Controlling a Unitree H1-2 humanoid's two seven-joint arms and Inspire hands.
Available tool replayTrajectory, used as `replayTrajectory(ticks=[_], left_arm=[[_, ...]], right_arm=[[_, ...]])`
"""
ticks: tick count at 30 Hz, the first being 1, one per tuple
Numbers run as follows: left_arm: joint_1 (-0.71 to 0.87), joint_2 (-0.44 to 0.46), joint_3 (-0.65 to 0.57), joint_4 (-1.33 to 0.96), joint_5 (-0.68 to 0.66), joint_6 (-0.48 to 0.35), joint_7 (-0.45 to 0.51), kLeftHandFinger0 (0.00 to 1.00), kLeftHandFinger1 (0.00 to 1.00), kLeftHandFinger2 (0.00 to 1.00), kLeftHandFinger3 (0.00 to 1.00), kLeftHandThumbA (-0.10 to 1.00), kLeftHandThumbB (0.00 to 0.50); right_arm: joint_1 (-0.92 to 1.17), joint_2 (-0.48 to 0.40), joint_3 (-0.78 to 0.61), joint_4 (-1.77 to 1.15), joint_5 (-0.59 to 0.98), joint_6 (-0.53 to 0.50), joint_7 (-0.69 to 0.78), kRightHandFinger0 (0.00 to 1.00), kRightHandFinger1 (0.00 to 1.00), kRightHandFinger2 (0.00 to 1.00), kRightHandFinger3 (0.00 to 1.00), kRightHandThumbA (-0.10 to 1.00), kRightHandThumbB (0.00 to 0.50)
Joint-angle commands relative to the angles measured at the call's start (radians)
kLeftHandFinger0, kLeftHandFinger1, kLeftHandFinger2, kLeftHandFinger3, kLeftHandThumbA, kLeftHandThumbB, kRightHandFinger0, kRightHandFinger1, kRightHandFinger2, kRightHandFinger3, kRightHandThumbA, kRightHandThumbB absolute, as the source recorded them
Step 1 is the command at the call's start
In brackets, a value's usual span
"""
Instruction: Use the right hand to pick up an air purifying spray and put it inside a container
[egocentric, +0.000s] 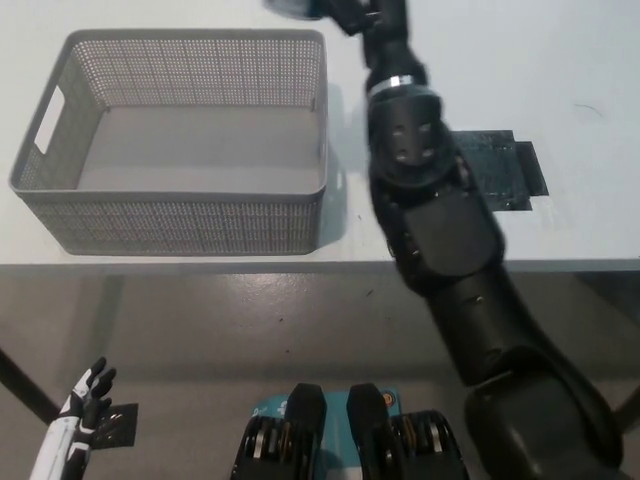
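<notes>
My black right arm reaches up the middle of the head view, and my right hand (366, 14) sits at the top edge, just beyond the far right corner of the grey mesh basket (180, 225). It is shut on the air purifying spray (292, 8). Only the can's end shows, sticking out left of the hand above the basket's far rim; the rest is cut off by the frame. The basket has nothing in it. My white left hand (86, 392) rests low at the lower left, below the table, fingers apart.
A black mat (498, 170) lies on the white table to the right of my arm, where the can stood. The table's front edge (200, 265) runs across the middle, with grey floor below it.
</notes>
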Motion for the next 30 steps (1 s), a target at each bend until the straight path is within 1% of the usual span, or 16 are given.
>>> replayTrajectory(ticks=[1,2,3,4,5,8,13,16,18,19,24,25,26,27,28,30], left_arm=[[-0.004,0.004,-0.015,-0.018,0.006,-0.015,-0.011,1.00,1.00,1.00,1.00,1.00,0.385],[-0.006,0.003,-0.017,-0.018,0.003,-0.014,-0.012,1.00,1.00,1.00,1.00,1.00,0.382],[-0.008,0.001,-0.019,-0.020,-0.001,-0.011,-0.012,1.00,1.00,1.00,1.00,1.00,0.372],[-0.009,0.001,-0.021,-0.024,0.002,-0.010,-0.010,1.00,1.00,1.00,1.00,1.00,0.359],[-0.010,0.002,-0.023,-0.024,0.002,-0.011,-0.011,1.00,1.00,1.00,1.00,1.00,0.350],[-0.012,0.004,-0.027,-0.025,0.005,-0.015,-0.011,1.00,1.00,1.00,1.00,1.00,0.359],[-0.028,0.011,-0.027,-0.037,0.013,0.002,-0.014,1.00,1.00,1.00,1.00,1.00,0.347],[-0.030,0.011,-0.025,-0.044,0.010,0.009,-0.018,1.00,1.00,1.00,1.00,1.00,0.352],[-0.030,0.009,-0.025,-0.046,0.016,0.013,-0.015,1.00,1.00,1.00,1.00,1.00,0.371],[-0.030,0.008,-0.025,-0.047,0.021,0.011,-0.013,1.00,1.00,1.00,1.00,1.00,0.374],[-0.024,0.010,-0.024,-0.043,0.020,-0.001,-0.016,1.00,1.00,1.00,1.00,1.00,0.361],[-0.022,0.010,-0.025,-0.047,0.024,0.006,-0.016,1.00,1.00,1.00,1.00,1.00,0.355],[-0.021,0.011,-0.025,-0.048,0.025,0.008,-0.016,1.00,1.00,1.00,1.00,1.00,0.348],[-0.023,0.011,-0.025,-0.046,0.023,0.005,-0.017,1.00,1.00,1.00,1.00,1.00,0.345],[-0.024,0.011,-0.024,-0.045,0.021,0.004,-0.017,1.00,1.00,1.00,1.00,1.00,0.344],[-0.019,0.010,-0.026,-0.047,0.028,0.004,-0.015,1.00,1.00,1.00,1.00,1.00,0.340]], right_arm=[[-0.040,0.045,0.042,0.004,-0.029,-0.020,0.043,0.22,0.26,0.43,0.41,-0.10,0.408],[-0.037,0.050,0.047,0.014,-0.034,-0.027,0.039,0.24,0.29,0.43,0.41,-0.10,0.415],[-0.029,0.060,0.059,0.038,-0.046,-0.045,0.033,0.36,0.37,0.44,0.41,-0.10,0.413],[-0.020,0.062,0.076,0.073,-0.060,-0.078,0.032,0.31,0.35,0.44,0.42,-0.10,0.407],[-0.016,0.066,0.074,0.086,-0.052,-0.082,0.037,0.32,0.35,0.43,0.42,-0.10,0.406],[-0.003,0.077,0.079,0.161,-0.046,-0.117,0.038,0.22,0.31,0.44,0.43,-0.10,0.403],[-0.018,0.071,0.094,0.287,-0.073,-0.181,0.006,0.27,0.32,0.43,0.43,-0.10,0.401],[-0.024,0.070,0.087,0.331,-0.067,-0.180,0.010,0.36,0.37,0.47,0.47,-0.10,0.390],[-0.026,0.068,0.086,0.347,-0.071,-0.184,0.007,0.36,0.37,0.47,0.47,-0.10,0.389],[-0.025,0.064,0.085,0.365,-0.072,-0.194,0.009,0.38,0.39,0.48,0.48,-0.10,0.373],[-0.022,0.060,0.083,0.401,-0.079,-0.241,0.004,0.38,0.39,0.47,0.47,-0.10,0.371],[-0.020,0.054,0.093,0.408,-0.093,-0.262,0.005,0.42,0.45,0.53,0.56,-0.09,0.356],[-0.017,0.052,0.093,0.406,-0.089,-0.258,0.022,0.52,0.64,0.79,0.82,0.07,0.398],[-0.016,0.053,0.080,0.398,-0.057,-0.239,0.073,0.71,0.91,1.00,1.00,0.24,0.477],[-0.015,0.055,0.068,0.392,-0.029,-0.232,0.111,0.79,0.99,1.00,1.00,0.29,0.495],[-0.004,0.051,0.068,0.371,-0.023,-0.228,0.136,1.00,1.00,1.00,1.00,0.40,0.500]])
